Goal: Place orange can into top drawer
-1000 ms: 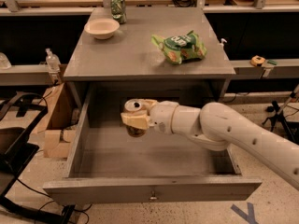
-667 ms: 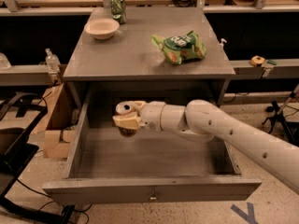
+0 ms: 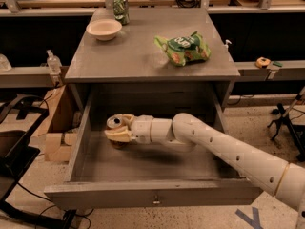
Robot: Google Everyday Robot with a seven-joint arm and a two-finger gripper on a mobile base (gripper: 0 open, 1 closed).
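Note:
The top drawer is pulled wide open below the grey cabinet top, its flat front panel with a small knob facing me. My gripper reaches into the drawer's left part from the right. It is shut on the orange can, whose silver top shows between the pale fingers. The can is held low, near the drawer floor at the left side; its body is mostly hidden by the fingers.
On the cabinet top stand a white bowl, a green can at the back and a green chip bag. A cardboard box sits left of the drawer. Cables and stands lie on the floor.
My arm has carried the orange can leftward and lower inside the open drawer. The grip on the can has stayed shut.

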